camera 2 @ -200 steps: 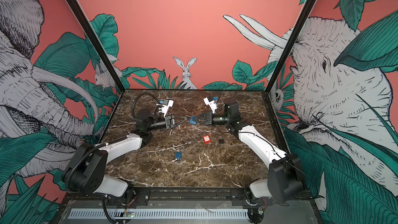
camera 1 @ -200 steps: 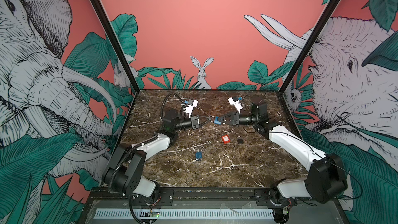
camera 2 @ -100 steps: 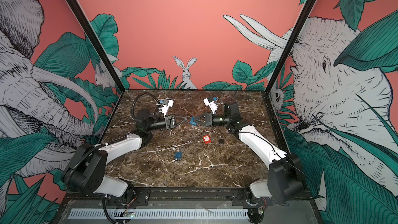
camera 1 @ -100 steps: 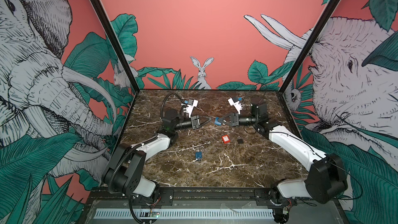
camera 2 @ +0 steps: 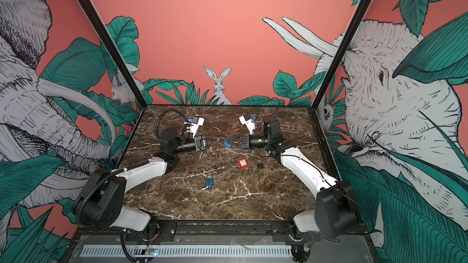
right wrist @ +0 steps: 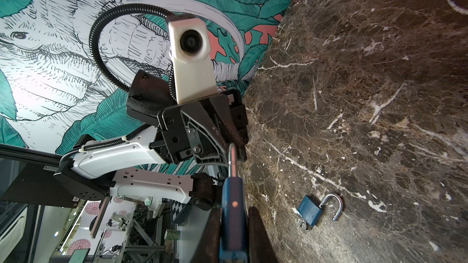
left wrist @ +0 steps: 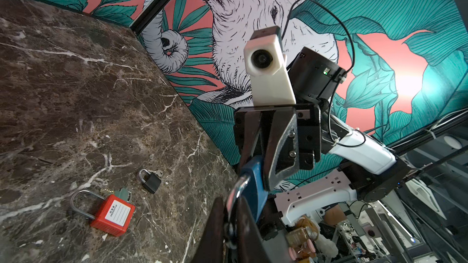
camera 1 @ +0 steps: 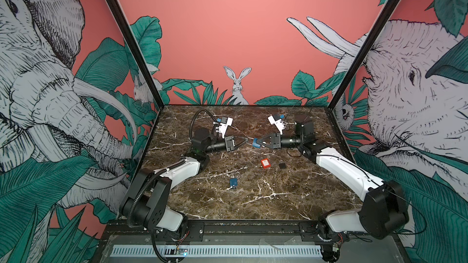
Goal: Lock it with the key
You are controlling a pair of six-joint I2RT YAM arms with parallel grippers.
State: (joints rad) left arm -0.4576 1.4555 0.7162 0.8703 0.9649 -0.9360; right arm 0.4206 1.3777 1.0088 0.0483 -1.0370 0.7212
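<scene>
Padlock (right wrist: 231,211) is being pinched from three o'clock by the right pincer (camera 1: 258,143), likely as a brace, while its shackle (left wrist: 234,193) is being nipped by the left pincer (camera 1: 246,139).

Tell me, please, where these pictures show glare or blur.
Left wrist view: glare washes out the leaf mural; the near fingers, closed on the blue padlock, look soft. Right wrist view: glare whitens the elephant mural. Both top views: the table is evenly lit and sharp.
</scene>
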